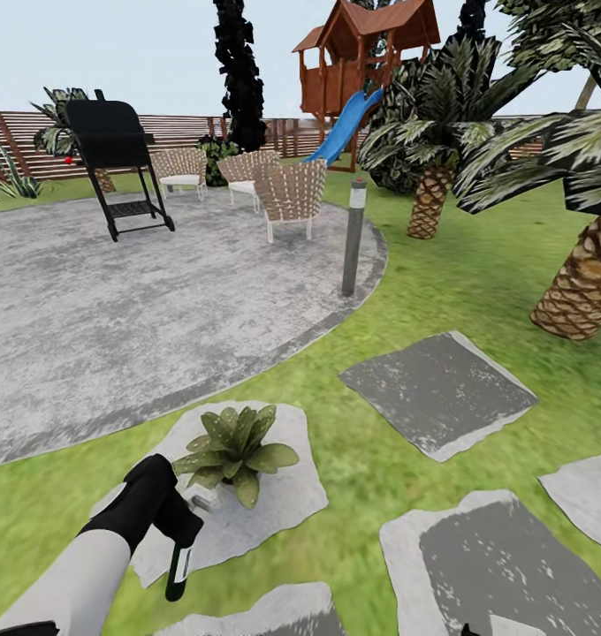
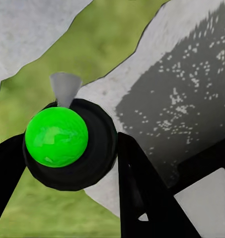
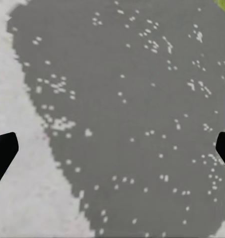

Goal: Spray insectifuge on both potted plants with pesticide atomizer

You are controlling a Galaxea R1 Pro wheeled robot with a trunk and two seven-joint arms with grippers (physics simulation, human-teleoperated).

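Left gripper [image 1: 178,530] grips the pesticide atomizer [image 1: 177,570], fingers [image 2: 137,183] closed on either side of its dark body, bottle hanging just beside the potted plant [image 1: 234,450] on a stepping stone [image 1: 274,503]. Right gripper [image 3: 112,148] fingertips sit wide apart, holding nothing, above another grey stone [image 3: 122,99].

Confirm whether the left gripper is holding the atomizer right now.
Yes: in the left wrist view the left gripper's fingers close around the atomizer, whose green top faces the camera.
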